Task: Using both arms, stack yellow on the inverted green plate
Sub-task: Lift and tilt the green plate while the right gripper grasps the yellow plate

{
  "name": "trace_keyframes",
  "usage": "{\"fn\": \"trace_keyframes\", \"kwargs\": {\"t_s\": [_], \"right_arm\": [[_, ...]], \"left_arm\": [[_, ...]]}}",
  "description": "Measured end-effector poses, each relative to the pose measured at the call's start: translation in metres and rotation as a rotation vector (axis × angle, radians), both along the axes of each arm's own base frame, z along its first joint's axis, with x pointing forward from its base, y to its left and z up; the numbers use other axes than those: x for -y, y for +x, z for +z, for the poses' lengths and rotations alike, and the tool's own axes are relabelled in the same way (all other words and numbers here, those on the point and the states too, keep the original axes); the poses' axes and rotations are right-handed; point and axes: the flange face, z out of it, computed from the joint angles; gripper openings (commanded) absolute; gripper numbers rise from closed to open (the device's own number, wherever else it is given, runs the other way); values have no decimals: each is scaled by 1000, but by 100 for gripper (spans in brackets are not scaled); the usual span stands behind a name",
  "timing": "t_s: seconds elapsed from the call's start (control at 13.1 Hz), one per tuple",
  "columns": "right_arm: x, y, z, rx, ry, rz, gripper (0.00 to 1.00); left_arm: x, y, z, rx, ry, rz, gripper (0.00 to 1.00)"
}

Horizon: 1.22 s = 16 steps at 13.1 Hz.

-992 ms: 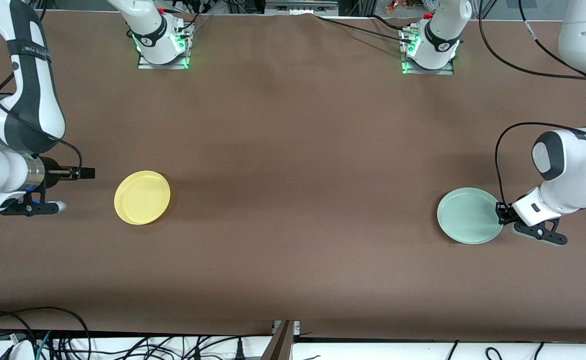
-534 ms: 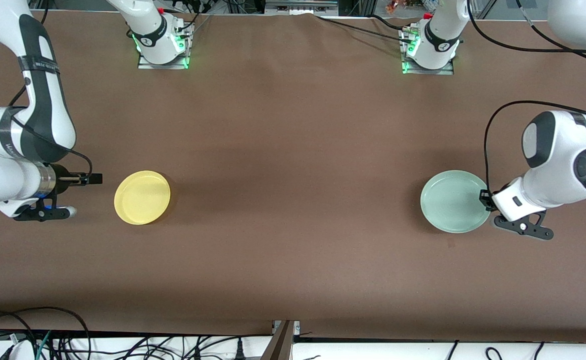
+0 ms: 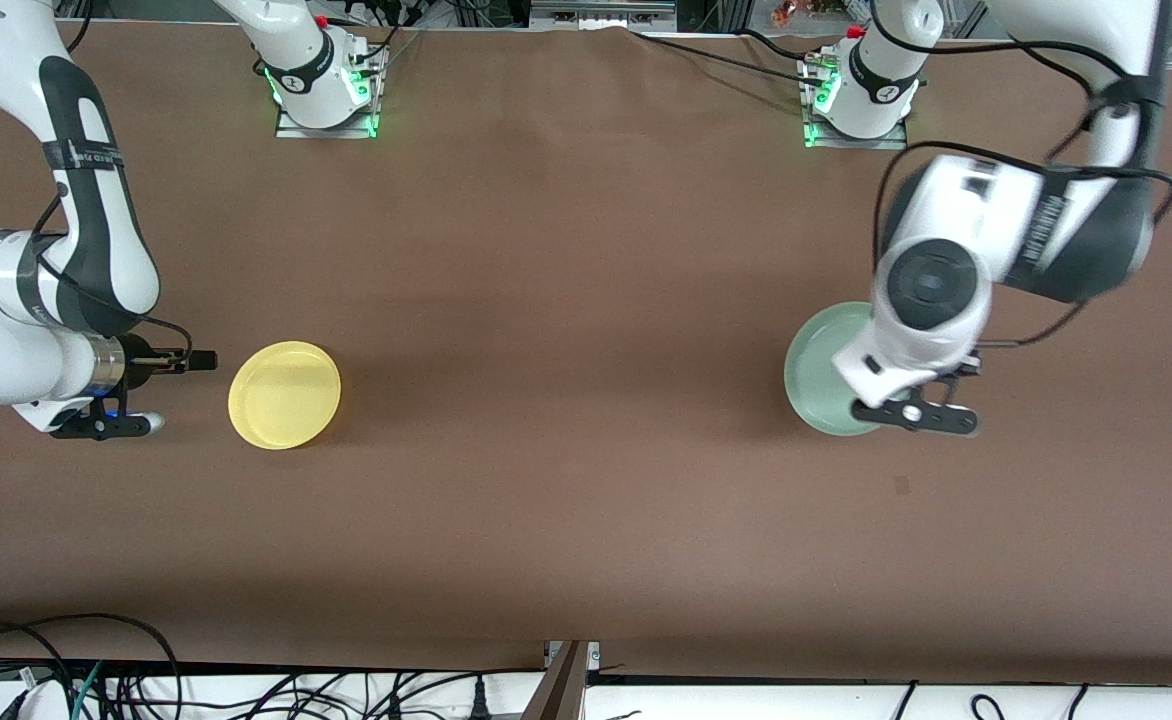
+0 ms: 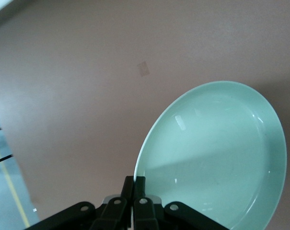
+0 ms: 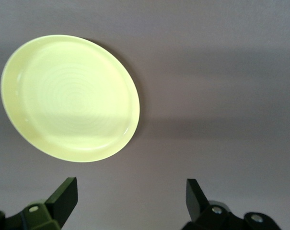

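Note:
The pale green plate (image 3: 818, 372) is held off the brown table by its rim and tilted; its hollow side faces the left wrist camera (image 4: 216, 153). My left gripper (image 4: 135, 181) is shut on that rim; in the front view the left wrist covers its fingers and part of the plate. The yellow plate (image 3: 284, 394) lies hollow side up on the table toward the right arm's end, and shows in the right wrist view (image 5: 70, 98). My right gripper (image 3: 204, 358) is open and empty, well above the table beside the yellow plate and a short gap from its rim (image 5: 130, 191).
A small pale mark (image 3: 903, 486) is on the table under the left arm's hand, nearer the front camera than the green plate. The two arm bases (image 3: 326, 90) (image 3: 861, 100) stand along the table's back edge. Cables (image 3: 96, 680) lie off the front edge.
The left arm has lifted the green plate, carried it toward the table's middle and turned its wrist. The right gripper has crept closer to the yellow plate, which has not moved.

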Motion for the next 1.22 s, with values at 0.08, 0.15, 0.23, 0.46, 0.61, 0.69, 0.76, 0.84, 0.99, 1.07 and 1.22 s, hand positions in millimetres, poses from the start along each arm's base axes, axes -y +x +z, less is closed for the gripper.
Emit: {"fn": "trace_keyframes", "kwargs": {"t_s": [0.08,0.15,0.23,0.46,0.61,0.69,0.76,0.84,0.99,1.07,1.22], "right_arm": [[6,-4,-11,1,25,-16,100],[13,-8,-21,0,49,-29,100],[20,-11,-31,-3,69,-43,100],[37,-18,-61,6,108,-51,100],[47,-23,-81,26,122,-46,100],[50,-26,-89,34,131,-53,100],[51,-28,-95,39,139,-62,100],[51,-30,-99,44,143,-69,100],[49,-32,-104,48,152,-80,100],[48,-32,-106,52,161,-87,100],[47,-32,-111,56,168,-90,100]], "left_arm": [[23,-11,2,23,61,-5,0],[45,-22,3,44,109,-15,0],[68,-35,3,60,148,-24,0],[140,-79,1,142,262,-73,0],[182,-109,-12,191,358,-131,0],[201,-123,-21,212,386,-155,0],[218,-136,-32,232,417,-177,0],[230,-145,-41,263,476,-206,0],[250,-162,-54,336,620,-281,0],[263,-173,-64,364,657,-319,0],[292,-198,-87,418,703,-380,0]]}}
